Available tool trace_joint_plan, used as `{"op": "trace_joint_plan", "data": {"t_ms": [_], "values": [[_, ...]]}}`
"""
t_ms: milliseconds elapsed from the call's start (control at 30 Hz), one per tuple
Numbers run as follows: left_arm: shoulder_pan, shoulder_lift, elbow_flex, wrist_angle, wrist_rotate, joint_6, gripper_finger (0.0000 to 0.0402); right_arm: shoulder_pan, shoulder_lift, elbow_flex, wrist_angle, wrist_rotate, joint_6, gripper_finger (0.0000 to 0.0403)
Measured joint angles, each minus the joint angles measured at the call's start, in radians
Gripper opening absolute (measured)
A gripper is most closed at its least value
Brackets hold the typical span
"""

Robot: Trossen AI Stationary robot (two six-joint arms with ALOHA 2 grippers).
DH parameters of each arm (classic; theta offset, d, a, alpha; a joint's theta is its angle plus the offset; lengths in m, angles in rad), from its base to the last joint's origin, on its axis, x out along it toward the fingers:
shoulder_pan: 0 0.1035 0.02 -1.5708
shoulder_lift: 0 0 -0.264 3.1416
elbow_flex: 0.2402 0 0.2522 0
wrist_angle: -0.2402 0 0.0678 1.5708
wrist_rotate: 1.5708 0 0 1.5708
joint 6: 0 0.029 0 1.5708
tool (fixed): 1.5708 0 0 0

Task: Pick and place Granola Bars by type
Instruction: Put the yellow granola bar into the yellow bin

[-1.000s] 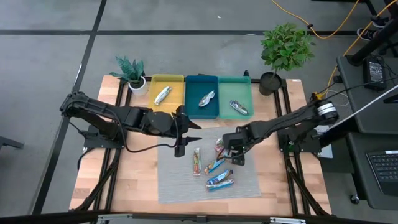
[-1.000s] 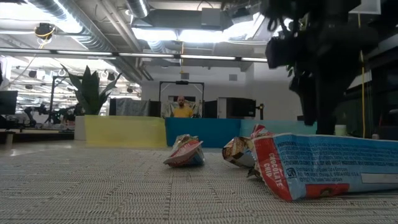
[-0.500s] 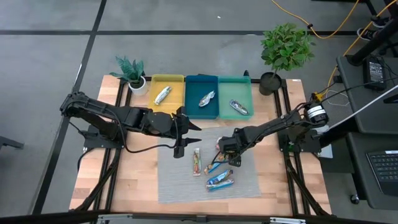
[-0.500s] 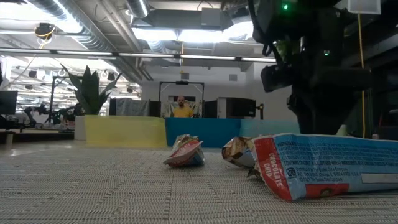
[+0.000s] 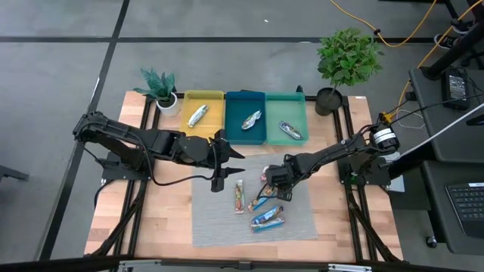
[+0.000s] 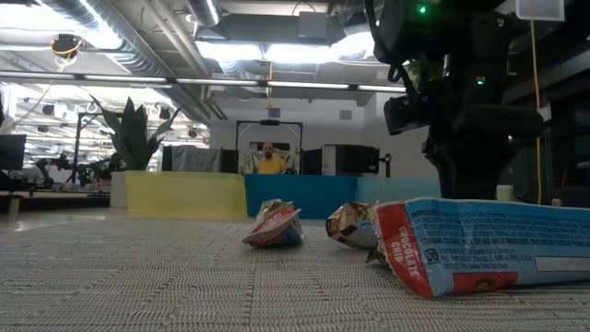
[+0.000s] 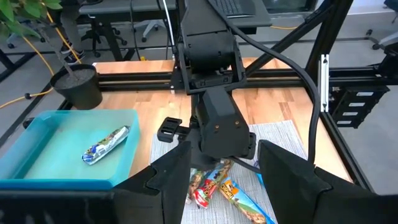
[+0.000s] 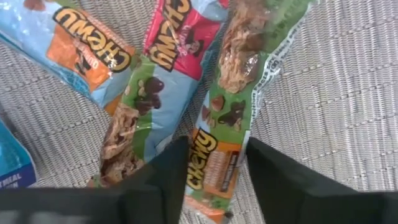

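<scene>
Since a second ago the right gripper (image 5: 275,181) has moved left and down onto the loose Granola Bars (image 5: 261,200) on the grey mat (image 5: 219,223) at the counter's near middle. Its jaws are spread, straddling an orange-and-green bar (image 8: 217,124). Three bars already lie in the far trays (image 5: 246,115). The left gripper (image 5: 221,159) waits left of the pile, jaws open. The bars look light, with slick, crinkly wrappers; a grip across the bar's middle seems safest.
</scene>
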Motion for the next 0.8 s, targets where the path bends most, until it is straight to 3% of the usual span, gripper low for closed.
{"op": "trace_joint_plan", "data": {"t_ms": [333,533,800], "values": [[-0.001,0.000,0.000,-0.003,0.000,-0.001,0.0178,-0.001,-0.001,0.001,-0.002,0.003,0.023,0.0013],[-0.001,0.000,0.000,-0.013,0.000,-0.012,0.0178,0.013,-0.068,0.001,-0.047,0.026,0.052,0.0016],[-0.001,0.000,0.000,-0.017,-0.003,-0.017,0.0178,0.055,-0.326,0.001,-0.149,0.185,0.133,0.0009]]}}
